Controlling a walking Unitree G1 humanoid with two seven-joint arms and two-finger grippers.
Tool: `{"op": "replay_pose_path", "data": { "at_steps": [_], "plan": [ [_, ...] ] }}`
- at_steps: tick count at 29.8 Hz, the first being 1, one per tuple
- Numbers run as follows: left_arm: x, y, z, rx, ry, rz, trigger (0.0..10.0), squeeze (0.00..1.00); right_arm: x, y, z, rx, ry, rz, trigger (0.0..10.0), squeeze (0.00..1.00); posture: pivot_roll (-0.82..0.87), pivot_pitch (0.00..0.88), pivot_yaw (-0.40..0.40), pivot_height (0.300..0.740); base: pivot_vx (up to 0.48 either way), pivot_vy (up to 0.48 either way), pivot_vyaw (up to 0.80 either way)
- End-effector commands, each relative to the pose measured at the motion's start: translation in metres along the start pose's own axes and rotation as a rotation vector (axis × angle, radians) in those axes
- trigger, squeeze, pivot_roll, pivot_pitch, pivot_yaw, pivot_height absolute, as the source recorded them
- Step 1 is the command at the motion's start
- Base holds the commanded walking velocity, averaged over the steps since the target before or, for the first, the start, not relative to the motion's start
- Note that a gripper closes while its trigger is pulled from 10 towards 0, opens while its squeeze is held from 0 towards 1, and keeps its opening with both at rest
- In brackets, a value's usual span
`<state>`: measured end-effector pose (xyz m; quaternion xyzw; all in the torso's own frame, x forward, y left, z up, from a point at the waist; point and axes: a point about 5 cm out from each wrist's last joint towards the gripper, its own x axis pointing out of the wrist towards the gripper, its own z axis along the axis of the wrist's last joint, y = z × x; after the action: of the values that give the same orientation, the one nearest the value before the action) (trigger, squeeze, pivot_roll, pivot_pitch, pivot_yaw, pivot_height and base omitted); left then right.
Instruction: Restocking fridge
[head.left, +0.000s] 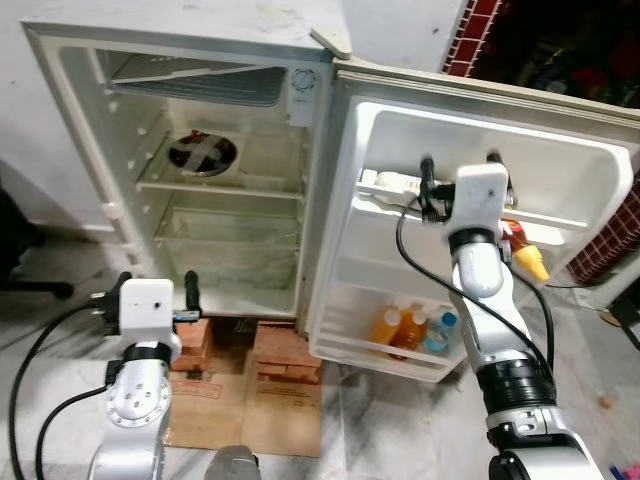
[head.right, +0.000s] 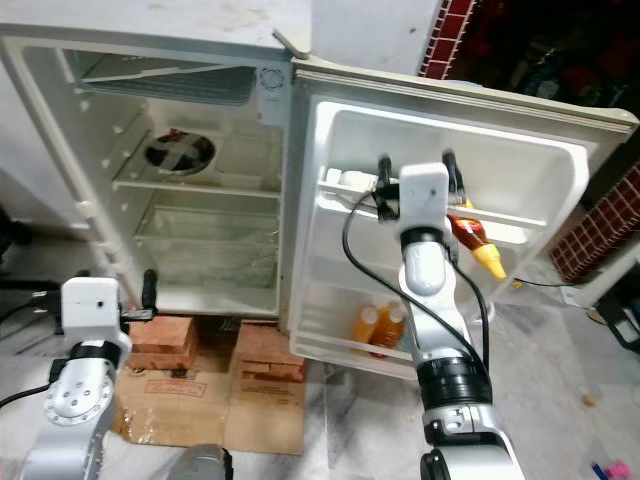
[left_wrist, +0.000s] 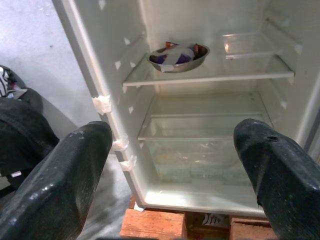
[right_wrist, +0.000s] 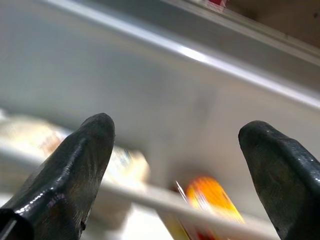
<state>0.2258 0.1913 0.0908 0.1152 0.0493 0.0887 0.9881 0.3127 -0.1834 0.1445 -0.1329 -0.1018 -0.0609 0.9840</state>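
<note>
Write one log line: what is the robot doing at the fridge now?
right gripper: open, at upper door shelf | left gripper: open, low by fridge | sauce bottle: on door

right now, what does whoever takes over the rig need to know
Right claw: open, empty, raised at the upper door shelf by the sauce bottle.
Left claw: open, empty, low before the fridge.
Three drink bottles stand in the lower door bin; a metal bowl sits on an inner shelf.
Left: the other inner shelves hold nothing.
</note>
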Motion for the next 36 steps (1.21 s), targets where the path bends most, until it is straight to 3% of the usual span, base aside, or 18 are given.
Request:
{"op": "replay_pose_path", "data": {
  "at_steps": [1,5,12,15,22,29,36],
  "plan": [
    [0.001,-0.001,0.0,0.003,-0.002,-0.01,10.0,0.0,-0.002,-0.007,0.005,-0.009,-0.015,-0.005,10.0,0.0,0.15,0.0,-0.087,0.74,0.0,0.0,0.0],
    [0.002,-0.003,0.0,0.004,-0.003,-0.017,10.0,0.0,-0.011,-0.014,-0.002,-0.031,0.009,-0.008,10.0,0.0,0.15,0.0,-0.082,0.74,0.0,0.0,0.0],
    [0.002,-0.002,0.001,0.006,-0.007,-0.015,10.0,0.0,-0.012,-0.02,-0.001,-0.072,0.039,-0.015,10.0,0.0,0.15,0.0,-0.084,0.74,0.0,0.0,0.0],
    [0.001,0.0,0.0,0.007,-0.005,-0.01,10.0,0.0,-0.018,-0.026,-0.015,-0.133,0.133,-0.031,10.0,0.0,0.16,0.0,-0.09,0.74,0.0,0.0,0.0],
    [0.0,0.0,-0.001,0.006,-0.001,-0.006,10.0,0.0,-0.03,-0.031,-0.027,-0.121,0.194,-0.028,10.0,0.0,0.15,0.0,-0.09,0.74,0.0,0.0,0.0],
    [0.001,0.0,-0.001,0.005,-0.003,-0.014,10.0,0.0,-0.035,-0.029,-0.026,-0.094,0.146,0.068,10.0,0.0,0.14,0.0,-0.083,0.74,0.0,0.0,0.0],
    [0.003,-0.002,0.0,0.003,-0.006,-0.022,10.0,0.0,-0.028,-0.025,-0.019,-0.003,0.083,0.217,10.0,0.0,0.13,0.0,-0.079,0.74,0.0,0.0,0.0]
  ]
}}
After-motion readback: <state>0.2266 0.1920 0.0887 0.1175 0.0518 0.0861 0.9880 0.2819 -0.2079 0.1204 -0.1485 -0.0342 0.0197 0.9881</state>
